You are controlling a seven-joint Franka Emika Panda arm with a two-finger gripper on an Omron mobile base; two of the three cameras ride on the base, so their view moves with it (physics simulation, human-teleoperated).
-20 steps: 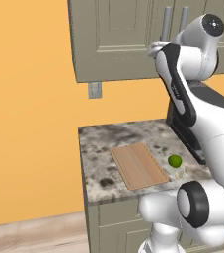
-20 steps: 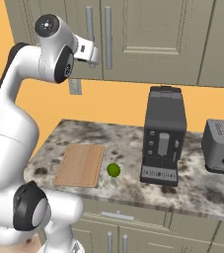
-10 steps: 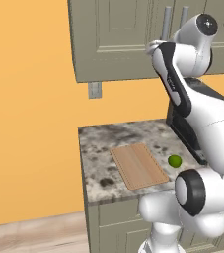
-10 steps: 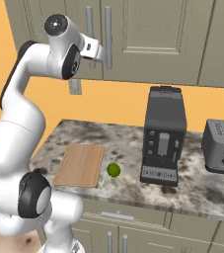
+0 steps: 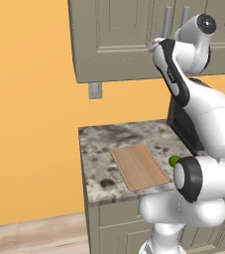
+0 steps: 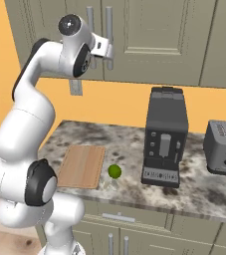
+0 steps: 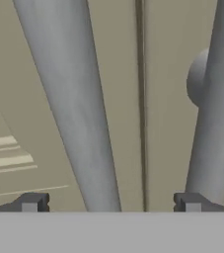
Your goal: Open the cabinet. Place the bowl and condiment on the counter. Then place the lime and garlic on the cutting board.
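The hand (image 7: 111, 202) is up at the cabinet (image 6: 149, 40), spread wide, and nothing's in it. One bar handle (image 7: 74, 108) sits between its fingertips, the other handle (image 7: 214, 113) is off to the side. Doors are shut. Down on the counter (image 6: 194, 187), the board (image 6: 82, 166) lies flat, and the lime (image 6: 114, 171) is on the stone just beside it, between the board and a coffee machine (image 6: 164, 137). There's a toaster (image 6: 224, 147) further along.

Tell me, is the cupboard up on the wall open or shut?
Shut. Both cupboard doors lie flat with just a thin seam between them in the hand view, and nothing inside shows. The open gripper is at the handles.
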